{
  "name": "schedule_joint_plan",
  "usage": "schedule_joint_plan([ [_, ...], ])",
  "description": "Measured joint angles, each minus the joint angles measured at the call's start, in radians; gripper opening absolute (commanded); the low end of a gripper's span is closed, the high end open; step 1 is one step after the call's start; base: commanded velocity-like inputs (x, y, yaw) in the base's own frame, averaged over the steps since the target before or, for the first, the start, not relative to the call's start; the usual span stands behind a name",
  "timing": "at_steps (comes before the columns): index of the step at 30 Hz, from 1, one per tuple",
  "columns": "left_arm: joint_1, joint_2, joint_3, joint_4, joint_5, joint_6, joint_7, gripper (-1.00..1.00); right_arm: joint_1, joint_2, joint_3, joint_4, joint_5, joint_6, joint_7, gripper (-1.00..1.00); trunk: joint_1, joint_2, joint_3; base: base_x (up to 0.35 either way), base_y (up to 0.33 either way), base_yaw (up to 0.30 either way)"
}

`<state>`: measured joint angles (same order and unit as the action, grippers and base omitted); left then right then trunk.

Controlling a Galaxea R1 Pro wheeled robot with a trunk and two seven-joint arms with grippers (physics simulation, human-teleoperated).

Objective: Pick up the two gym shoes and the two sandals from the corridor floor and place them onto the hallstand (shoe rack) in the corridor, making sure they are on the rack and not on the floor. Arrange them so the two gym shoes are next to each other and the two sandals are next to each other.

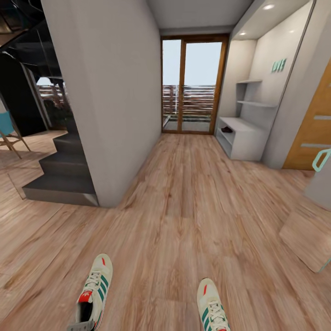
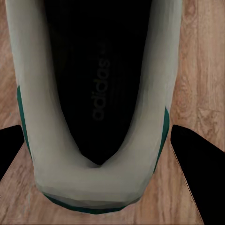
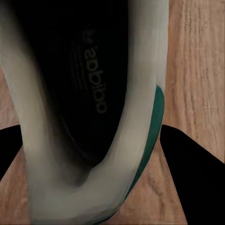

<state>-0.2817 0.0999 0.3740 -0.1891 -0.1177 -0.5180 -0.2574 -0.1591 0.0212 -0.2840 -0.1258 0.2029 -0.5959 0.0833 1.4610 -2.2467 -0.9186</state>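
Observation:
Two cream-white gym shoes with green stripes show at the bottom of the head view, the left gym shoe and the right gym shoe, toes pointing down the corridor. My left gripper is shut on the heel of one gym shoe, its dark fingers on either side. My right gripper grips the other gym shoe the same way. The pale grey hallstand stands far ahead on the right. A dark brown sandal lies on the shelf under its bench top. The wood-plank corridor floor stretches between.
A grey wall block and dark stairs lie to the left. A glass door closes the corridor's far end. A wooden door and a grey panel with a teal handle stand at the right.

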Motion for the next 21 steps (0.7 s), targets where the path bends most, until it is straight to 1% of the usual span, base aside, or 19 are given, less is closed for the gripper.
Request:
schedule_joint_plan([
  [21, 0.000, 0.000, 0.000, 0.001, -0.001, 0.000, 0.000, -1.00, 0.000, 0.000, 0.000, 0.000, 0.000, 0.000, 0.000, -1.00, 0.000, 0.000, 0.000, 0.340, 0.000, 0.000],
])
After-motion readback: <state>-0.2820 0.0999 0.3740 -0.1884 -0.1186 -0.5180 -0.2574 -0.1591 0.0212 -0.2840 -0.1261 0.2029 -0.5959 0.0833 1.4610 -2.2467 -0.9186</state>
